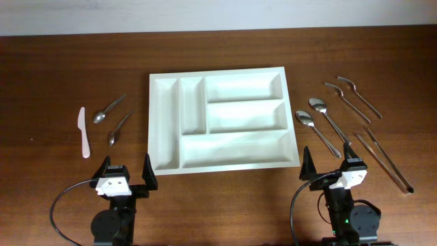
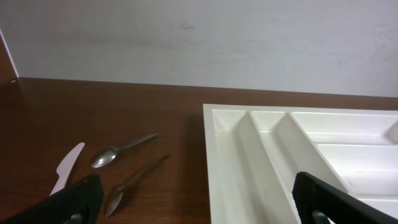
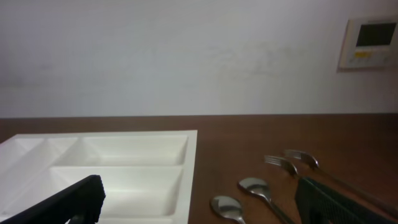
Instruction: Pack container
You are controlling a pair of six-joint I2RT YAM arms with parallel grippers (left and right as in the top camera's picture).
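The container (image 1: 164, 130) is a large white cutlery tray in the middle of the table; its five compartments hold nothing. It also shows in the left wrist view (image 2: 224, 155) and the right wrist view (image 3: 124, 180). My left gripper (image 1: 125, 175) is open and empty near the front edge, in front of the tray's left corner. My right gripper (image 1: 332, 167) is open and empty in front of the tray's right corner. Two small spoons (image 1: 108, 110) and a white plastic knife (image 1: 83, 132) lie left of the tray. Two larger spoons (image 1: 321, 116), two forks (image 1: 351, 92) and chopsticks (image 1: 386, 158) lie right of it.
The table is dark wood (image 1: 68, 68). A white wall (image 2: 186, 37) stands behind it, with a wall panel (image 3: 370, 42) at the right. Black cables (image 1: 65, 205) loop by each arm base at the front edge.
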